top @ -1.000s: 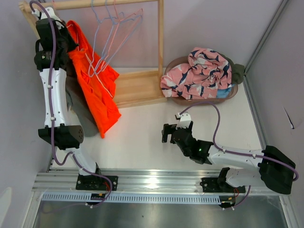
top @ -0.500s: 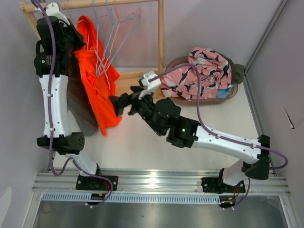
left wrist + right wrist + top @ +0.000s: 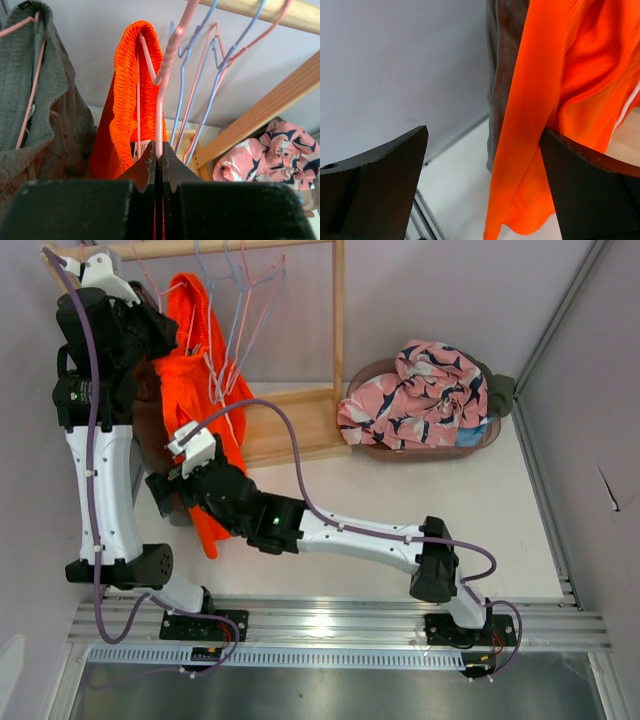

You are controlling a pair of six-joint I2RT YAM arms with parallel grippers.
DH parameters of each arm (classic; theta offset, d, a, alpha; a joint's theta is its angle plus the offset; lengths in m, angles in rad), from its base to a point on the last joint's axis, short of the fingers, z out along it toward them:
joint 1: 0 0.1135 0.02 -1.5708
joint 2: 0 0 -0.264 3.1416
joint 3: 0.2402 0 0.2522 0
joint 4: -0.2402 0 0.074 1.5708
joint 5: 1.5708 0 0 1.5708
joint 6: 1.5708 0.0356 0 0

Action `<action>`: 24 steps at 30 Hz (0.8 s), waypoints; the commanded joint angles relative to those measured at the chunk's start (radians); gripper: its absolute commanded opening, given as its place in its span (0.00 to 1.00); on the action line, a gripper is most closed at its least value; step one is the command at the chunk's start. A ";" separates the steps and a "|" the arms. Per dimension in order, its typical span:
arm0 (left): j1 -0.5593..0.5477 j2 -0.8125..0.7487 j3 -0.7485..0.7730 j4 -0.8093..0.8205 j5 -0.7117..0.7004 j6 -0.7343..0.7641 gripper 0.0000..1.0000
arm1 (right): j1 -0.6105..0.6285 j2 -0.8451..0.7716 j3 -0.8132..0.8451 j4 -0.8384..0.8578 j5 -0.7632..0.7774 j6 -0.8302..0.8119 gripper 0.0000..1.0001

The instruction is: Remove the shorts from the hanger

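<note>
The left gripper (image 3: pixel 158 162) has its two black fingers pressed together on the thin wire of a pink wire hanger (image 3: pixel 160 100), a little below the hook. On this hanger hangs the pair of bright orange fabric shorts (image 3: pixel 127 85), with the gathered waistband folded over the wire. In the top view the left arm stands tall at the left end of the light wooden clothes rack (image 3: pixel 340 330), and its gripper (image 3: pixel 150 325) is high, near the rail.

The right gripper (image 3: pixel 484 137) has its fingers spread wide apart. The lower hanging part of the orange shorts (image 3: pixel 555 65) lies in the gap, close to the finger on the right side of the wrist view; I cannot tell if it touches. In the top view the right arm reaches across the white table (image 3: pixel 480 500) to the left, and its gripper (image 3: pixel 165 498) is at the lower edge of the orange shorts (image 3: pixel 205 400).

Just beside the orange pair, on the left, grey fabric shorts (image 3: pixel 30 100) hang on another pink hanger. On the right, empty blue and pink wire hangers (image 3: pixel 200 90) hang together.

Well apart, to the right of the rack, a brown oval basket (image 3: pixel 420 452) holds pink floral shorts with navy pattern (image 3: pixel 425 390). Dark olive green fabric (image 3: pixel 500 390) and a bit of light blue fabric (image 3: pixel 478 432) show at its right side.
</note>
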 commanded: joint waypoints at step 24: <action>0.006 -0.090 0.097 0.039 -0.011 0.025 0.00 | 0.269 -0.324 -0.831 0.094 0.381 0.284 0.00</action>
